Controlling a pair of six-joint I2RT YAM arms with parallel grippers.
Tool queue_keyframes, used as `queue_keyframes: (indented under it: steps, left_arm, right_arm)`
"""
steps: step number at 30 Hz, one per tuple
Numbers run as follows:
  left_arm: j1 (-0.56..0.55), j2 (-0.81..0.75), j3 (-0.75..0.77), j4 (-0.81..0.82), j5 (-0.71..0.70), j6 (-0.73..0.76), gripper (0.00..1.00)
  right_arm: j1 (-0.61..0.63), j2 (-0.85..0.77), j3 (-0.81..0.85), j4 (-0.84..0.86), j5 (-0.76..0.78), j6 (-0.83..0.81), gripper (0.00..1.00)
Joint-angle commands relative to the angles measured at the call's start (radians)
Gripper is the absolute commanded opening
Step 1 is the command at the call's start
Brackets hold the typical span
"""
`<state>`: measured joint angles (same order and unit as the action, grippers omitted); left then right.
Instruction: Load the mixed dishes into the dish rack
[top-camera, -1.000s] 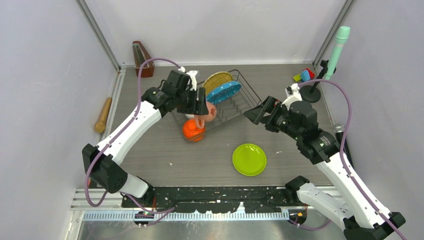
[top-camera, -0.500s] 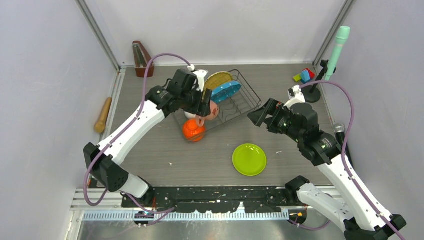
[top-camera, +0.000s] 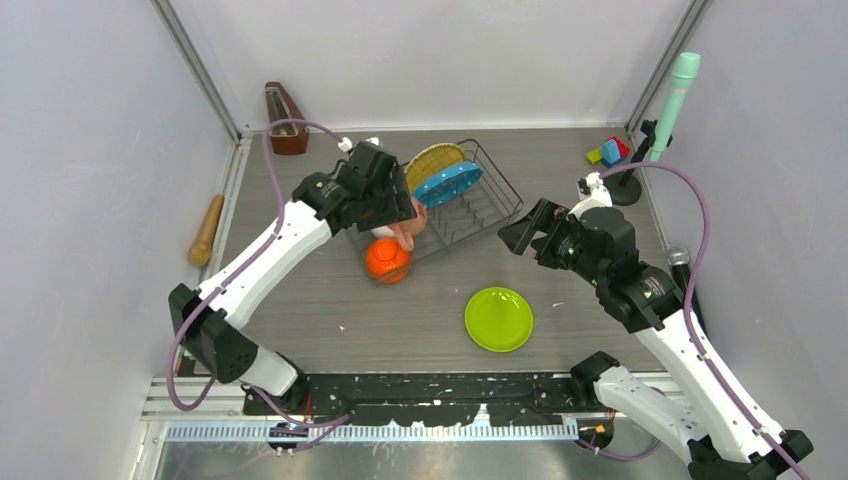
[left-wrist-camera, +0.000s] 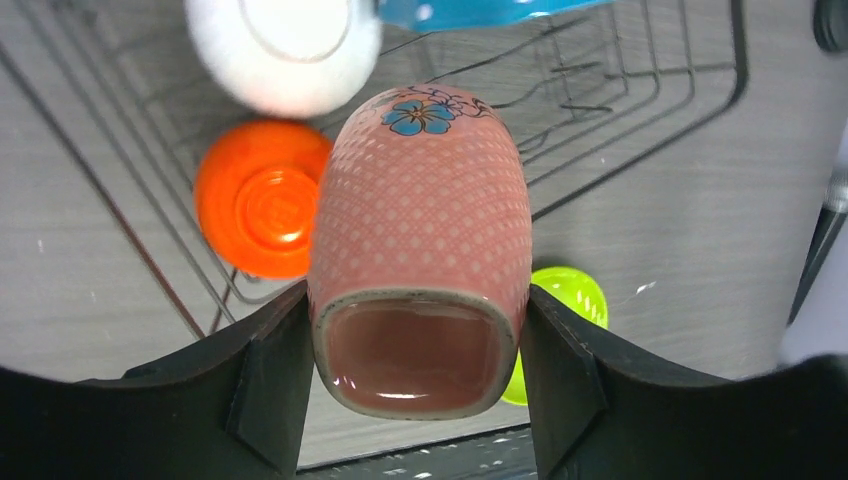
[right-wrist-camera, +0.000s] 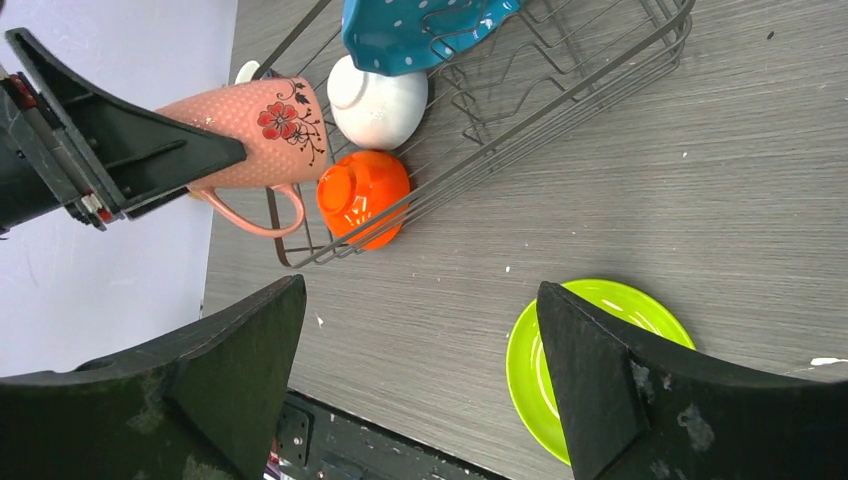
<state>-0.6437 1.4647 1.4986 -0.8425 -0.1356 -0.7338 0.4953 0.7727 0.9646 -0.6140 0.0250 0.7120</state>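
So that it can go into the dish rack (top-camera: 490, 200), the left gripper (left-wrist-camera: 415, 330) squeezes the pink mug (left-wrist-camera: 420, 200) tight above the rack's near edge.

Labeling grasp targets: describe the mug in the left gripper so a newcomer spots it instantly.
Find the dark wire dish rack toward the back of the table. At its near-left corner, the left gripper holds the salmon-pink mug, beside the orange bowl and white bowl. Only it is pink, with a dotted texture, painted flowers and a loop handle.
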Motion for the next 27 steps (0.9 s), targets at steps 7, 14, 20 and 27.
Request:
queue_keyframes:
  steps: [7, 14, 20, 27]
  left_arm:
    - [-0.068, 0.141, 0.222, -0.301, -0.288, -0.677, 0.00]
    - [-0.082, 0.165, 0.178, -0.385, -0.371, -1.112, 0.00]
    - [-0.083, 0.268, 0.221, -0.452, -0.308, -1.361, 0.00]
    - [-0.084, 0.415, 0.345, -0.509, -0.118, -1.561, 0.00]
  right_arm:
    - [-0.003, -0.033, -0.012, 0.043, 0.004, 0.020, 0.91]
    - [-0.003, -0.056, -0.032, 0.050, -0.006, 0.033, 0.91]
    - [-0.003, -0.077, -0.031, 0.050, -0.009, 0.031, 0.91]
    - [-0.003, -0.121, -0.035, 0.042, -0.028, 0.033, 0.90]
